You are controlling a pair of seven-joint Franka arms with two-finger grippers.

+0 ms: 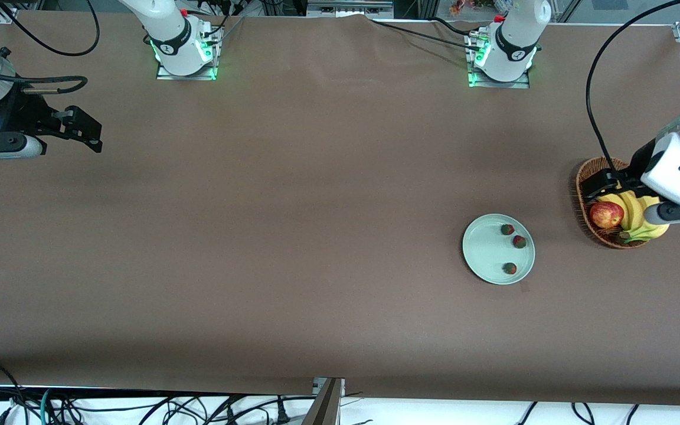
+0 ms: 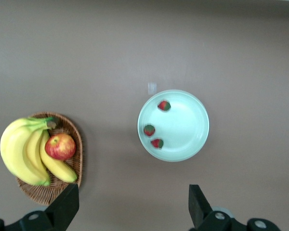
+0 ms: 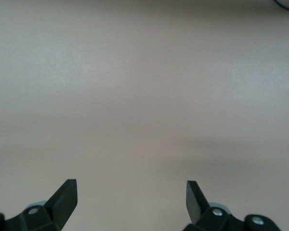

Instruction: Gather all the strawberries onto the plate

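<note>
Nearest the front camera: cables [image 1: 139,407] along the table edge, partly cut off by the frame. On the brown table cover [image 1: 293,236], toward the left arm's end: mint-green plate [image 1: 484,251] with all three strawberries [image 1: 519,241] on it, two close together, the third nearer the front camera. Beside the plate, closer to the left arm's end: wicker basket [image 1: 583,203] holding bananas [image 1: 635,219] and a red apple [image 1: 606,214], partly hidden under the left arm. Left gripper [image 1: 602,183] up over the basket, fingers spread wide, holding nothing; only fingertips [image 2: 66,204] visible in the left wrist view. Right gripper [image 1: 83,131] over bare cover at the right arm's end, waiting, fingers wide apart, empty; arm cut off at frame edge. Farthest: both arm bases [image 1: 186,50] with green lights.
</note>
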